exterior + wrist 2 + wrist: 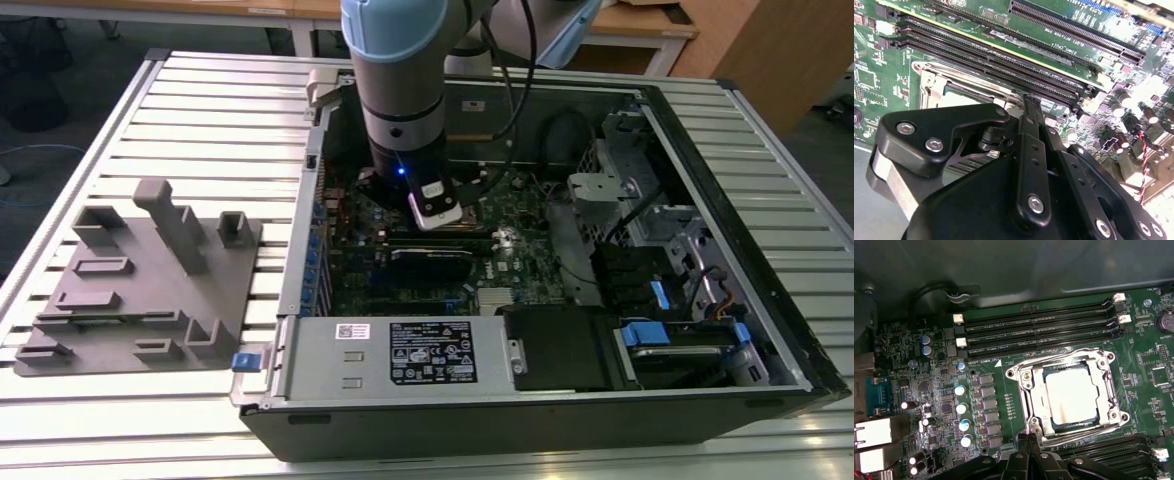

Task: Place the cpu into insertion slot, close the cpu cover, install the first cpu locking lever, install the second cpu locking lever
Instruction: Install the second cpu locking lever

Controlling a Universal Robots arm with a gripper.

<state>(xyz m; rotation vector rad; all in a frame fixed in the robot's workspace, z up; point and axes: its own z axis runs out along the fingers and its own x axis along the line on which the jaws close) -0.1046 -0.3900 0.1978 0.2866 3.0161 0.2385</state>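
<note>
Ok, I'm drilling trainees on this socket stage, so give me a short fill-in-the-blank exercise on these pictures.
1. In the first wrist view, the cpu lies inside the insertion ____.
2. The cpu cover is lowered around the chip, whose pale top shows through its square ____.
3. The circuit board around the socket is ____ in colour.
4. In the exterior view, the grey fixture block lies on the slatted table to the view's ____ of the computer case.

Missing words: slot; window; green; left

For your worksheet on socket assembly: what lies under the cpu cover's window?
Through the cpu cover, the cpu shows its pale metal top. The insertion slot beneath it is covered.
</note>
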